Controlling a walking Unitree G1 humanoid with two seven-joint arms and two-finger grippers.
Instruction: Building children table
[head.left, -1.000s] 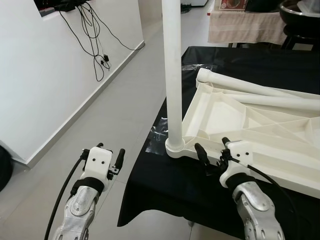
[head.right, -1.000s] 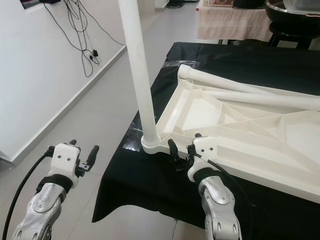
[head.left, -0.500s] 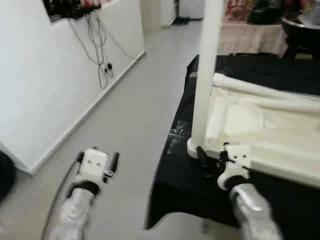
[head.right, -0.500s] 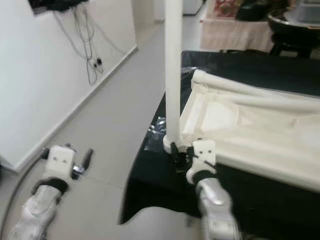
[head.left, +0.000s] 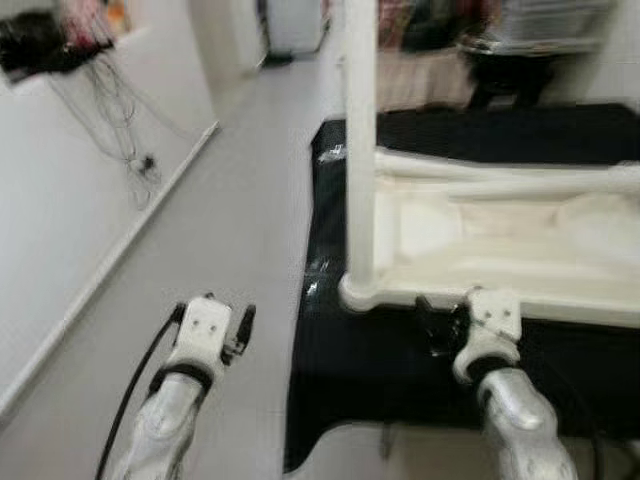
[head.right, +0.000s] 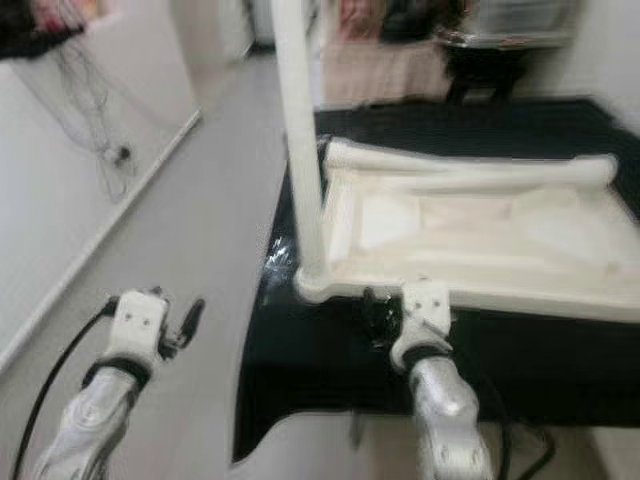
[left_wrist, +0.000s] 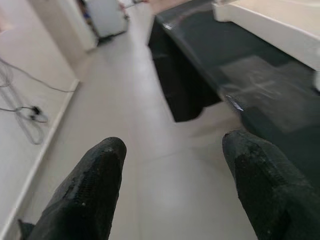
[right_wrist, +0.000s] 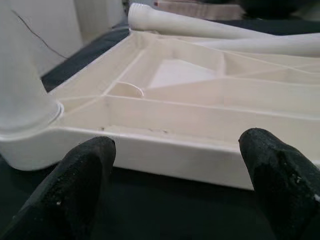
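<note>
On the black surface (head.left: 380, 370) the upturned tabletop (head.left: 500, 240) is lain with one leg (head.left: 360, 150) fitted upright, loose legs (head.right: 470, 170) awaiting pickup, right tool (right_wrist: 175, 200) spread empty beside it, left tool (left_wrist: 170, 195) likewise.

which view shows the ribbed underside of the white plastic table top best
The right wrist view: the upturned white plastic table top lies close and sharp beyond the open right gripper, its ribs distinct. Both eye views show most of the panel, blurred. The left wrist view catches just one edge.
</note>
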